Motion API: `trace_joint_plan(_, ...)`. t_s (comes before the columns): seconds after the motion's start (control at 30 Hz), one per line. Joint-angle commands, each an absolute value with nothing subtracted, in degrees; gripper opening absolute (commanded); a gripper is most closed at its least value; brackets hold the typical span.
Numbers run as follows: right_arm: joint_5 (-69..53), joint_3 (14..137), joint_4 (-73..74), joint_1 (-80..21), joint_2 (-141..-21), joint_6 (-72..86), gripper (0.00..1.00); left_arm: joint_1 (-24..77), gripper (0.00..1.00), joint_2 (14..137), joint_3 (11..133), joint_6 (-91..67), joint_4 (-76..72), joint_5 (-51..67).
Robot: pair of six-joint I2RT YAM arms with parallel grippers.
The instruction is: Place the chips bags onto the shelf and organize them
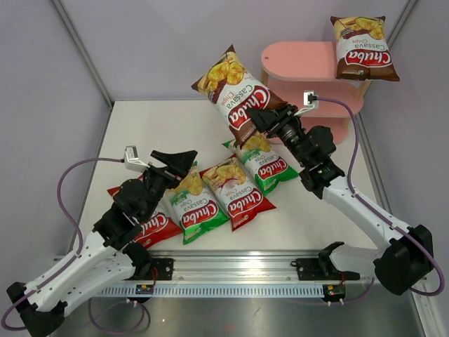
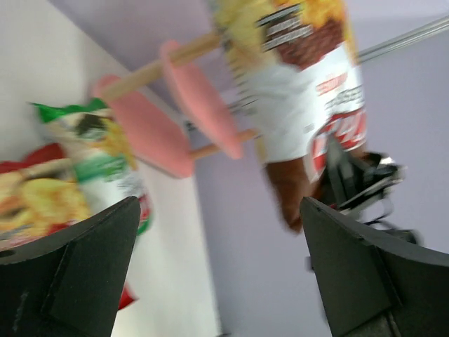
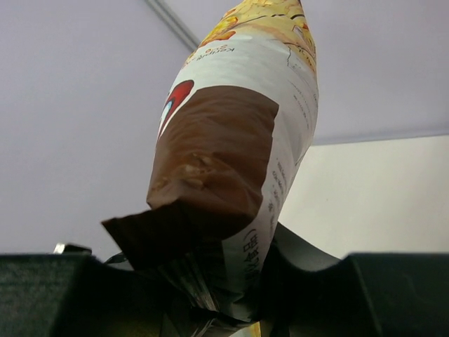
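Your right tool is clenched on the crumpled bottom seam of a brown bag. It holds that bag clear of the table, with the bag's printed top end tilted up and away toward the back wall. In the right wrist view the brown end of the bag rises straight out from between the tool's dark fingers.

From above, the held bag sits just left of the pink shelf. You cannot tell from these views whether the 2 touch.

A second brown bag lies on the shelf's top board at its right end, overhanging the edge.

Your left tool is released, with its jaws spread wide and nothing between them. It hovers above the bags lying on the table.

4 bags lie flat there in an overlapping row that runs from near left to far right:
- a red bag, partly under your left arm
- a green bag
- another red bag
- another green bag, which lies closest to the shelf, below the right arm
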State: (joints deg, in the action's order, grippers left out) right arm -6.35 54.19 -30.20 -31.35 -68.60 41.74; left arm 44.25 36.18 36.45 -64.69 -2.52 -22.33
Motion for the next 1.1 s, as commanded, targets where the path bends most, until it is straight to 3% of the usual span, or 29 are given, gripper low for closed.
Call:
trace_joint_plan(0.0,-0.36,60.11,-34.81,-30.24,-66.8,45.08,0.19,44.47,0.99,33.14,40.33,-52.49,10.09,-26.72)
trace_joint_plan(0.33,23.52,69.6,-35.33,-26.2,-73.38,51.94,0.17,44.47,0.99,32.7,52.46,-28.33,32.5,-15.57)
trace_joint_plan(0.53,30.14,74.78,-37.18,-23.91,-80.59,53.17,0.18,44.47,0.99,28.06,50.55,-21.63,38.85,-16.61)
trace_joint_plan(1.07,25.84,85.07,-22.25,-13.63,-91.49,63.81,0.23,44.47,0.99,20.74,45.7,-19.78,38.49,-18.72)
